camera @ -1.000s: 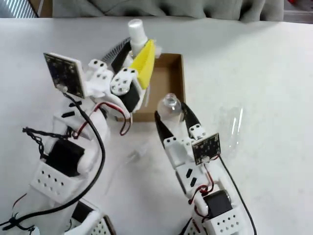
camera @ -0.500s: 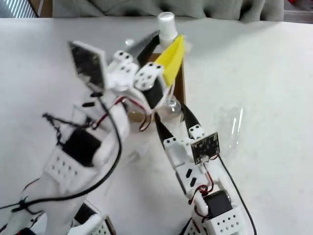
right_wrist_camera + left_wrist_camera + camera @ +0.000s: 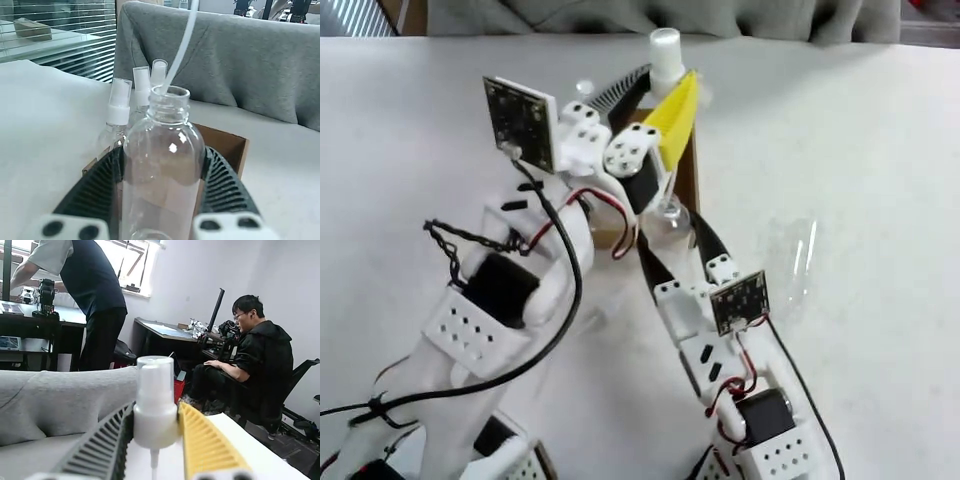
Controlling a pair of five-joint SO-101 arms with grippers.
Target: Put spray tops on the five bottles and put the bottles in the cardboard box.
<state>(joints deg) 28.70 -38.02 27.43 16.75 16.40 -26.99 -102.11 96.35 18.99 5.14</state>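
The white bench (image 3: 840, 130) carries everything. The left arm slants in from 7 o'clock and the right from 5 o'clock. A brown cardboard box (image 3: 686, 180) sits toward 12 o'clock, and three capped clear bottles (image 3: 120, 107) huddle inside it. At the box's 6 o'clock edge the right tool (image 3: 670, 228) is clamped round an upright, open-necked clear plastic bottle (image 3: 162, 165). Just past it at 12 o'clock, the left tool (image 3: 666, 75) pinches a white spray top (image 3: 155, 405), whose thin dip tube (image 3: 177, 45) runs down into that neck.
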